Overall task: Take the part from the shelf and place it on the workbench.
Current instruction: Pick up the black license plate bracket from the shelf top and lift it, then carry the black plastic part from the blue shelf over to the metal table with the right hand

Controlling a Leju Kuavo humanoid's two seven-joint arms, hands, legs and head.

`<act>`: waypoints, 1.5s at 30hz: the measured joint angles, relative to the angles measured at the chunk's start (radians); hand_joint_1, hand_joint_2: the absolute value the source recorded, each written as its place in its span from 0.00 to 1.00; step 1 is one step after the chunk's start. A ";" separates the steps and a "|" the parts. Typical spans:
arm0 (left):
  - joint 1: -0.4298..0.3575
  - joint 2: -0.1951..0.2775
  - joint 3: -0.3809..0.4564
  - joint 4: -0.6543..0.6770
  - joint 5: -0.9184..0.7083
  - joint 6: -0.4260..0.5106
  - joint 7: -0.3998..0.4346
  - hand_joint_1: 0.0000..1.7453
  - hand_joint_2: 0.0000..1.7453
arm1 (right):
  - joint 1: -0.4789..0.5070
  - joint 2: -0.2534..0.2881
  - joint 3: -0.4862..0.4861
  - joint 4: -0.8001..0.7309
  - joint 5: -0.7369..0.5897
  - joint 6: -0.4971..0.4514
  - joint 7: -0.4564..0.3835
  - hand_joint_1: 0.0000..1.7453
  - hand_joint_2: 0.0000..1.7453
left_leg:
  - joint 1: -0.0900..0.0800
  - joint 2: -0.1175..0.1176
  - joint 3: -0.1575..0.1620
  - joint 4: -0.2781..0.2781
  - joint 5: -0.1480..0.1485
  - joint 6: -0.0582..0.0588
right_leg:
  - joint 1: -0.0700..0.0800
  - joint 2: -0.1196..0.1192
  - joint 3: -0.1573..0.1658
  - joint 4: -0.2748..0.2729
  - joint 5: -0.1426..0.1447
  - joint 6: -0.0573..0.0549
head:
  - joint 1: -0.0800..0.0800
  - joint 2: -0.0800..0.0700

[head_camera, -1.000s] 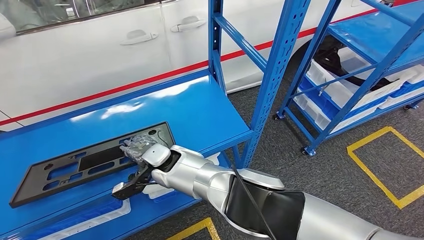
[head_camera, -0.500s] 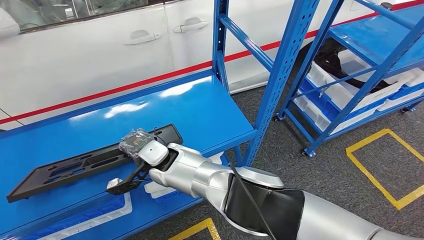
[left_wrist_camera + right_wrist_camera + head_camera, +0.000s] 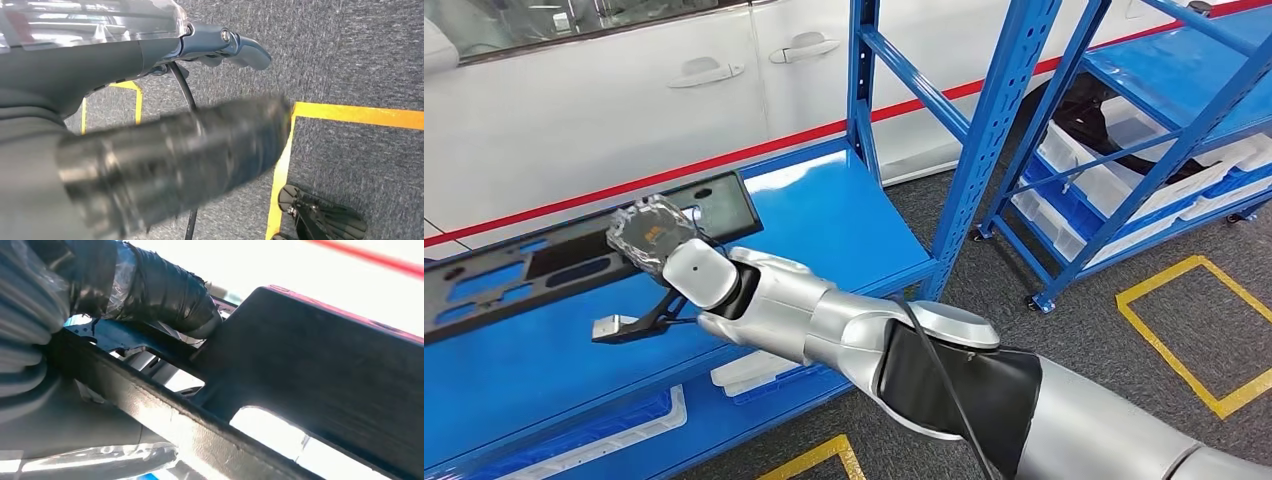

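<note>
we have the black part (image 3: 574,262) raised clear of the blue shelf (image 3: 824,215), one end in our right hand (image 3: 656,237). in the right wrist view the fingers (image 3: 165,295) are wrapped over a bar of the part (image 3: 320,365), pinching it. it looks like a long, flat, stiff plastic frame with cut-outs, probably light but awkward: held at one end it may droop or swing, so a grip nearer the middle would steady it. our left hand (image 3: 220,45) hangs over the floor; we cannot tell its fingers' state. white bins (image 3: 1124,180) on the far rack (image 3: 1184,130) hold dark parts.
</note>
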 joint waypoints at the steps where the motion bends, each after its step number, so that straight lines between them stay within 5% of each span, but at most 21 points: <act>1: 0.000 0.000 0.000 0.002 0.000 0.003 0.000 0.00 1.00 | -0.011 -0.011 0.000 -0.045 0.016 0.014 0.008 1.00 1.00 | 0.000 0.000 0.000 0.000 0.000 0.000 | 0.000 0.000 0.000 0.000 0.000 0.000 | 0.000 0.000; 12: 0.001 0.000 0.000 0.016 -0.029 0.010 -0.020 0.00 1.00 | -0.058 -0.106 -0.033 -0.336 0.103 0.088 0.023 1.00 1.00 | 0.000 0.000 -0.001 0.000 0.000 0.000 | 0.000 0.000 -0.001 0.000 0.000 0.000 | 0.000 0.000; 45: 0.007 0.004 0.000 0.016 -0.103 -0.023 -0.068 0.00 1.00 | -0.015 -0.160 -0.077 -0.356 0.073 0.040 -0.009 1.00 1.00 | -0.004 0.000 -0.003 0.003 -0.001 0.004 | -0.006 0.000 -0.001 -0.001 0.001 0.004 | 0.000 0.000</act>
